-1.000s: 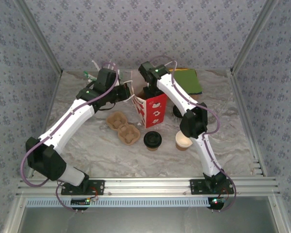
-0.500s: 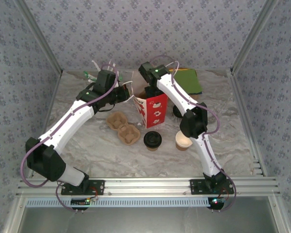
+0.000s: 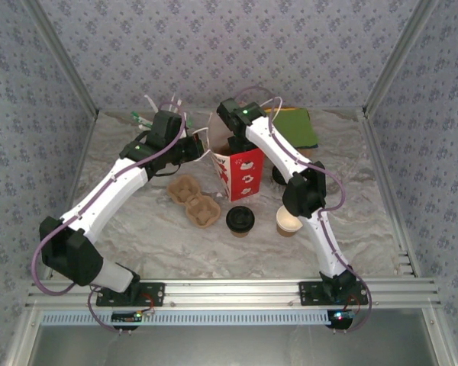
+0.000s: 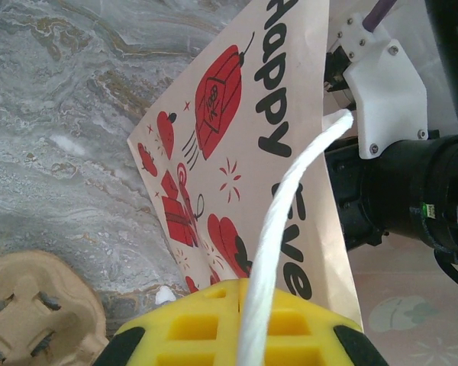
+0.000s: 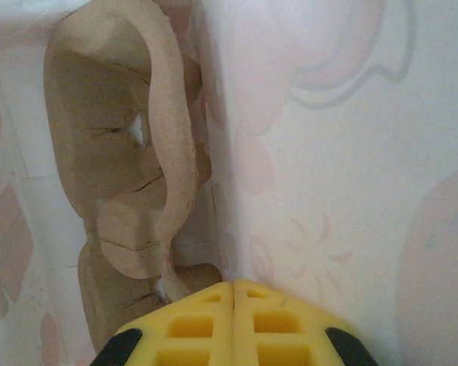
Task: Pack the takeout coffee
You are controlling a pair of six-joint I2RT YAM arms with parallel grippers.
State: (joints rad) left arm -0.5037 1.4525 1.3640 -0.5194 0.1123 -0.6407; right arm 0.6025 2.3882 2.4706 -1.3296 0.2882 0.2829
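1. The takeout coffee (image 3: 240,219) is noted upright on the table (image 3: 359,221), lid on, just in front of the paper bag (image 3: 243,171) and outside it. Packing is judged not yet done. A lidless cup (image 3: 288,222) is seen front-right of the bag. Risk: the lidless cup could be toppled by the right arm's elbow, which hangs close above it, if that arm is swung low.
2. A pulp carrier (image 3: 192,200) is seen flat on the table, front-left of the bag. Only a narrow lane is left between it and the coffee, so a low pass in front of the bag could shove both.
3. The left gripper (image 4: 244,305) is found at the bag's left side, its fingers pinched on the bag's white rope handle (image 4: 290,191). Risk: the bag is thin paper, and it could be tipped, dragged or torn at the handle by too strong a pull.
4. The right gripper (image 5: 233,293) is found inside the bag, fingers pressed together, with nothing seen between them. A second carrier (image 5: 130,152) is stood on edge against the bag's wall, just beside the fingertips. Risk: it could be snagged on withdrawal, and no level seat is offered for the coffee.
5. A dark round object is noted just right of the bag. A green cloth (image 3: 298,126) lies right-rear of the bag, and movement beyond it is closed off by the enclosure wall.
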